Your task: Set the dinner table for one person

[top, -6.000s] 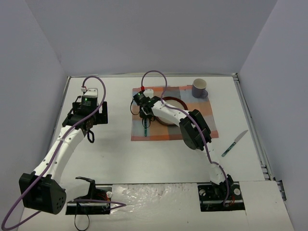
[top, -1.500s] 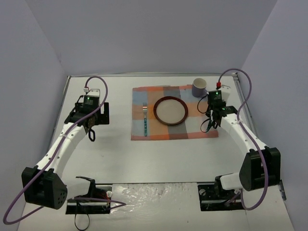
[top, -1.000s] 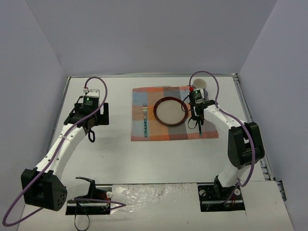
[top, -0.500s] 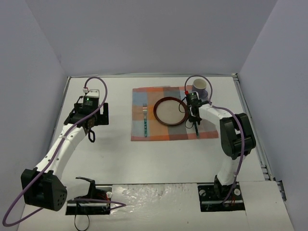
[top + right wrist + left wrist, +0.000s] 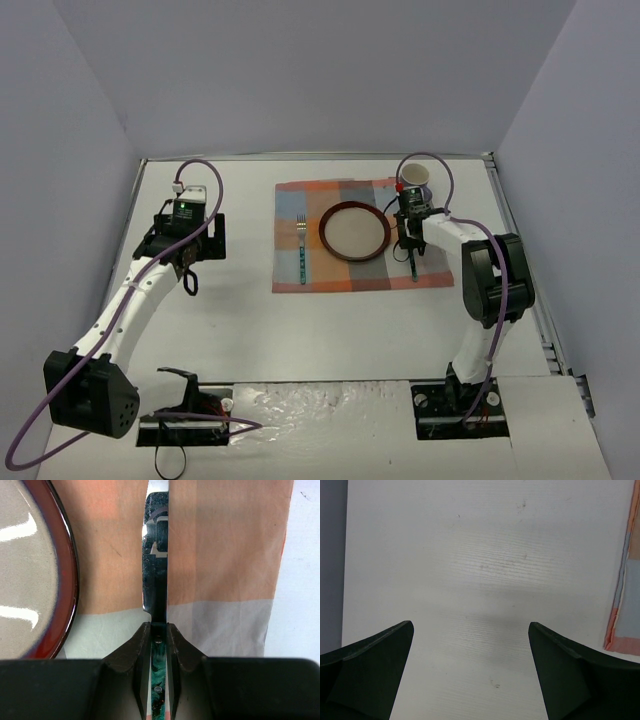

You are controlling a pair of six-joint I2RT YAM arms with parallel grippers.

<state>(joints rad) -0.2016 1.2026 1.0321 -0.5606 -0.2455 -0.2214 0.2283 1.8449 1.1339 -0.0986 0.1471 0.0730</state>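
The white dinner table [image 5: 220, 320] bears an orange-and-blue plaid mat [image 5: 345, 275]. On the mat lie a red-rimmed plate [image 5: 354, 230] and, to its left, a fork [image 5: 301, 250]. My right gripper [image 5: 412, 238] is shut on a knife [image 5: 157, 555] by its green handle, blade pointing forward low over the mat [image 5: 225, 555], just right of the plate's rim [image 5: 69, 580]. I cannot tell whether the knife touches the mat. In the right wrist view the gripper [image 5: 158, 630] pinches the handle. My left gripper [image 5: 470, 680] is open and empty over bare table [image 5: 485, 555], left of the mat.
A white cup [image 5: 416, 177] stands at the mat's far right corner, just behind the right gripper. The mat's edge [image 5: 622, 605] shows at the right of the left wrist view. Grey walls enclose the table, and metal rails [image 5: 525, 250] run along its right side.
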